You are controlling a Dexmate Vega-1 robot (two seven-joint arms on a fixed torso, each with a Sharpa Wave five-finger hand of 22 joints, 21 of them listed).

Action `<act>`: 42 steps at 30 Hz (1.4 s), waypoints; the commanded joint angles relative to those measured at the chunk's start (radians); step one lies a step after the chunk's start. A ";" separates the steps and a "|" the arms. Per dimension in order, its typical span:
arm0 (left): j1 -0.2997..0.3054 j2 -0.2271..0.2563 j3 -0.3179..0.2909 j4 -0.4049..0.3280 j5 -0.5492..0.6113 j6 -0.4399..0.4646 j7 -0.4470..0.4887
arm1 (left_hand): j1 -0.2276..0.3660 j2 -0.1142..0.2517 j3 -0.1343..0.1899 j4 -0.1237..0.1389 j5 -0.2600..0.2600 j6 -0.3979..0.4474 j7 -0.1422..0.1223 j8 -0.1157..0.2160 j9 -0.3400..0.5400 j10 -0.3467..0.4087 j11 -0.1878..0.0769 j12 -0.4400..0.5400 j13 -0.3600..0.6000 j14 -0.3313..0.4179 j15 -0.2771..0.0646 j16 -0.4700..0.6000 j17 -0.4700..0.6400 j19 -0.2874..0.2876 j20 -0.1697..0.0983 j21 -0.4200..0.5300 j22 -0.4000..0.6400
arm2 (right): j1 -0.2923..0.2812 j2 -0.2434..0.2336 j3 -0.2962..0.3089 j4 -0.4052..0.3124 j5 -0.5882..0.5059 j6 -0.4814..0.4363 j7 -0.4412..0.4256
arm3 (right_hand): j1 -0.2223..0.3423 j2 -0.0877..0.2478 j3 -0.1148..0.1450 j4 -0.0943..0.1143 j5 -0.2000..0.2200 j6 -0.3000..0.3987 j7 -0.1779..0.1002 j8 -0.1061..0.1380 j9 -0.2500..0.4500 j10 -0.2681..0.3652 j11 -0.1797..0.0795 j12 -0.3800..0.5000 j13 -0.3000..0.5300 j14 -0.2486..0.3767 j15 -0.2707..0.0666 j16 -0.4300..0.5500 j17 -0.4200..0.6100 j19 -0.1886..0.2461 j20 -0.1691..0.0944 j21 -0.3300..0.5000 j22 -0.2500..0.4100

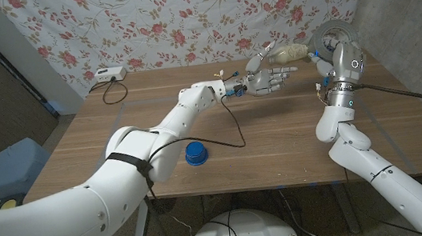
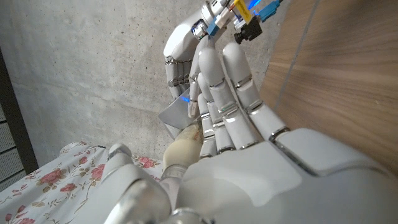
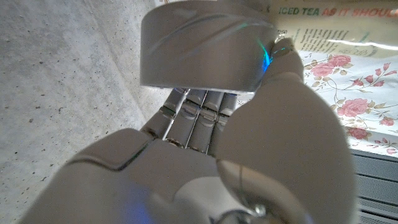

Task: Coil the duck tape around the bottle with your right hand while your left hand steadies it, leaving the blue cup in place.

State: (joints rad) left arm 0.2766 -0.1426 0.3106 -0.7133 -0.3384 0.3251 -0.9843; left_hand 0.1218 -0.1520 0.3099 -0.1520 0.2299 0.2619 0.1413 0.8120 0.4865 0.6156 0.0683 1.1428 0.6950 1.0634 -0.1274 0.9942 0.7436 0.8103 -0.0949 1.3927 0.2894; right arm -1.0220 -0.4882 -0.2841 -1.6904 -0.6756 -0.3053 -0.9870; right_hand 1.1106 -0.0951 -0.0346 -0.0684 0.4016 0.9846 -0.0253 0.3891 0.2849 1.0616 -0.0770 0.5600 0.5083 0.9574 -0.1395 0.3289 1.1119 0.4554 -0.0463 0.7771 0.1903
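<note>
Bottle (image 1: 288, 52), one, held up off the table (image 1: 87, 157), head view: my left hand (image 1: 265, 81) beside it, fingers extended together; my right hand (image 1: 331, 48) holds tape roll (image 1: 336, 35), one, just beside bottle end. Blue cup (image 1: 194, 153), one, near front edge, well apart. Left wrist view: fingers (image 2: 233, 93) reach bottle (image 2: 183, 148); not gripping. Right wrist view: roll (image 3: 205, 46) gripped, bottle label (image 3: 323, 25) behind. Judged: coiling not visibly begun.

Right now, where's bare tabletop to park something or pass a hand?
Free: the table's left half, between the white box at the far edge and the blue cup near the front; also the front middle, between the cup and the right arm. Crowded: far right, where the left hand is open beside the bottle and the right hand grips the duck tape.
</note>
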 commanded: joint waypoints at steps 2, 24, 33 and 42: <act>0.124 0.172 0.139 -0.360 -0.006 -0.018 0.206 | 0.040 0.008 0.017 0.001 0.000 -0.025 0.037 -0.030 -0.008 -0.054 0.007 -0.044 -0.027 -0.058 0.037 -0.055 -0.067 -0.048 -0.008 -0.031 -0.030 | 0.017 0.009 0.008 0.014 -0.001 0.007 -0.012 | 0.229 0.232 0.006 -0.004 0.008 0.121 -0.111 0.004 0.002 0.076 -0.066 -0.003 0.004 0.007 -0.091 -0.005 0.003 -0.002 -0.023 0.006 0.001; 0.305 0.429 0.206 -0.750 0.183 -0.180 0.749 | 0.044 0.081 0.047 0.030 -0.040 -0.263 -0.116 -0.428 -0.285 -0.520 0.056 -0.457 -0.312 -0.811 0.253 -0.544 -0.437 -0.761 0.308 -0.504 -0.111 | 0.039 0.018 0.004 0.038 0.014 0.020 -0.001 | 0.227 0.231 0.005 -0.005 0.007 0.120 -0.112 0.002 0.002 0.078 -0.066 -0.007 0.008 0.009 -0.091 -0.011 0.008 -0.005 -0.022 0.013 0.000; 0.349 0.506 0.232 -0.830 0.338 -0.257 0.938 | 0.048 0.092 0.042 0.028 -0.038 -0.359 -0.182 -0.532 -0.301 -0.685 0.056 -0.622 -0.391 -1.028 0.287 -0.652 -0.506 -0.919 0.308 -0.644 -0.108 | 0.021 0.004 0.008 0.010 0.026 0.009 0.050 | 0.227 0.232 0.006 -0.005 0.007 0.119 -0.113 0.002 0.004 0.077 -0.067 -0.009 0.010 0.010 -0.091 -0.012 0.010 -0.006 -0.022 0.015 0.000; 0.370 0.553 0.234 -0.888 0.382 -0.278 0.979 | 0.048 0.100 0.037 0.030 -0.036 -0.425 -0.223 -0.596 -0.303 -0.793 0.042 -0.713 -0.435 -1.133 0.294 -0.708 -0.529 -0.997 0.308 -0.717 -0.106 | -0.030 -0.044 0.025 -0.092 0.029 -0.077 0.210 | 0.228 0.232 0.006 -0.006 0.007 0.117 -0.113 0.001 0.004 0.077 -0.066 -0.010 0.012 0.009 -0.091 -0.015 0.012 -0.006 -0.021 0.018 0.000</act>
State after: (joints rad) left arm 0.6068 0.3382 0.5329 -1.5157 -0.0435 0.0964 -0.1122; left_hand 0.1672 -0.0607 0.3499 -0.1200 0.1919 -0.1362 -0.0725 0.2317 0.1812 -0.1484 0.1111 0.4489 0.2676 -0.0441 0.1626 0.2980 0.2159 -0.1673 0.2105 0.6887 0.1795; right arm -1.0076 -0.4918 -0.2761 -1.6942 -0.6546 -0.3053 -0.9251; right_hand 1.1111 -0.0956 -0.0341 -0.0682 0.4008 0.9846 -0.0253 0.3819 0.2858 1.0652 -0.0735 0.5486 0.5155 0.9574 -0.1392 0.3172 1.1194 0.4531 -0.0440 0.7849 0.1903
